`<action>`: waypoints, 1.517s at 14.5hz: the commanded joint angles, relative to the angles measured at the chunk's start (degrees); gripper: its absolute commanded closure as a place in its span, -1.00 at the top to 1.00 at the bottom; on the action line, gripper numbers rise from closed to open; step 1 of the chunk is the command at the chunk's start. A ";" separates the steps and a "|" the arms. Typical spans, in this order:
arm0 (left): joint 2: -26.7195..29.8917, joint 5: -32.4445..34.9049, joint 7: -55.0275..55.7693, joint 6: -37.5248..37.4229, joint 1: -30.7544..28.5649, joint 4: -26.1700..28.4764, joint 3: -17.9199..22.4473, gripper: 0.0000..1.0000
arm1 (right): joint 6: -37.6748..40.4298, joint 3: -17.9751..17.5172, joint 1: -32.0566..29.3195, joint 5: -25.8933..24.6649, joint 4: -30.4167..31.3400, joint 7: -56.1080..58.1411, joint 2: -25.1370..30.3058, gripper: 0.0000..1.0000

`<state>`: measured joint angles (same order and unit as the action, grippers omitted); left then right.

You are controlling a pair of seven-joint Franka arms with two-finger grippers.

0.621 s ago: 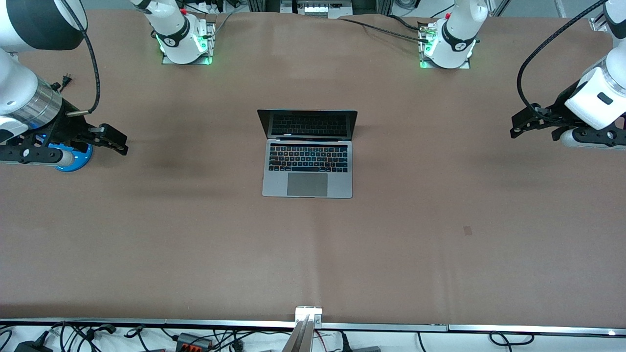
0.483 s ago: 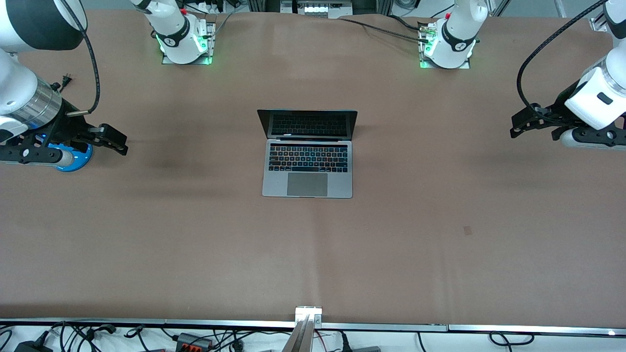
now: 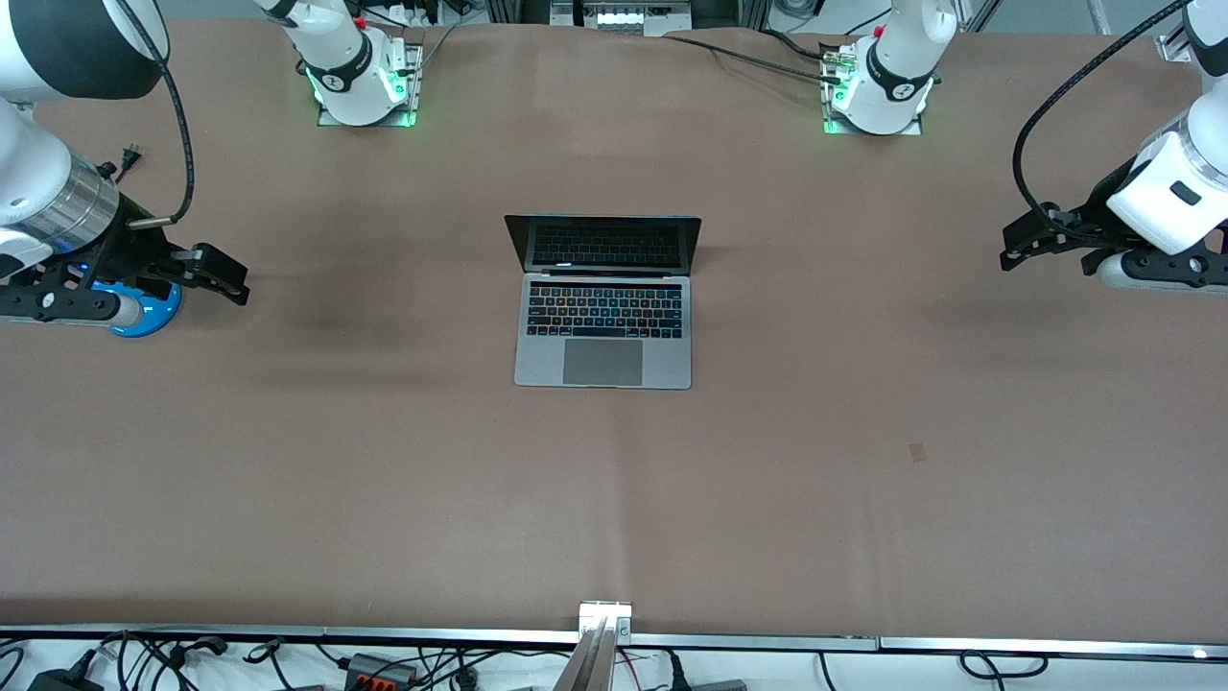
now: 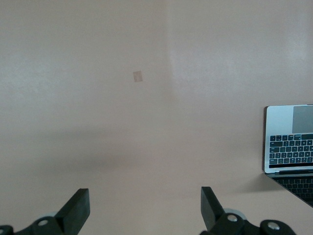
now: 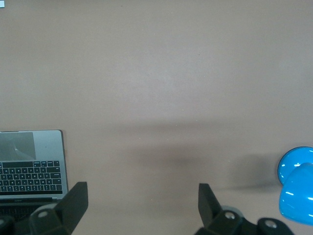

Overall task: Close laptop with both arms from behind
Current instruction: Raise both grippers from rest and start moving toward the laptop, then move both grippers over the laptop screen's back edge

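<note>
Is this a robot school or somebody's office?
Probably a robot lab: two white arms bolted to one big brown table, the left gripper and right gripper open, an open laptop between them.

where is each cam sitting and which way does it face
Front view: high across the table, facing both bases; laptop open at centre, left claw and right claw open over the table ends.
Left wrist view: looks down past its claw at the laptop's edge.
Right wrist view: the same past its claw, blue lamp beside.
All share the laptop.
</note>
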<state>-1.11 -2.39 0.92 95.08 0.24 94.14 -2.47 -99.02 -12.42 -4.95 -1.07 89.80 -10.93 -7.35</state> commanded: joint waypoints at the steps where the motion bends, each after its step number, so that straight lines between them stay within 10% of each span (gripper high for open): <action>1: 0.41 -0.07 0.39 -1.03 -0.15 -0.71 0.44 1.00 | 1.28 0.03 -0.15 0.28 -1.39 0.56 -0.47 1.00; 7: -5.13 0.01 1.01 -7.27 0.20 -4.58 -0.08 1.00 | 4.71 0.03 -0.15 0.28 -1.21 0.91 -0.56 1.00; 12: -7.06 0.72 0.22 -7.10 1.08 -5.46 -0.34 1.00 | 4.71 -0.06 0.38 0.28 -1.47 1.35 -0.47 -1.00; 13: -7.67 0.72 0.13 -7.01 1.08 -5.55 -0.34 1.00 | 4.88 -0.06 0.73 0.37 -1.56 1.70 -0.47 -1.00; 15: -8.12 0.10 0.13 -7.36 0.81 -5.37 -0.34 -0.07 | 6.11 -0.15 2.04 0.55 -1.30 2.22 -0.99 -1.00; 18: -8.21 0.01 -0.83 -7.45 1.16 -5.46 -0.43 -0.88 | 6.91 -0.15 3.80 2.47 -1.21 1.96 -2.31 -1.00; 22: -8.12 -0.16 -0.83 -8.24 0.81 -4.49 -2.26 -0.98 | 8.48 -0.15 6.52 4.24 0.11 1.09 -3.11 -1.00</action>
<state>-8.75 -2.42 0.88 88.56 1.32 90.83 -3.12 -92.22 -12.75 0.24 2.08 89.88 -9.79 -10.16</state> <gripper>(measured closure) 0.802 0.991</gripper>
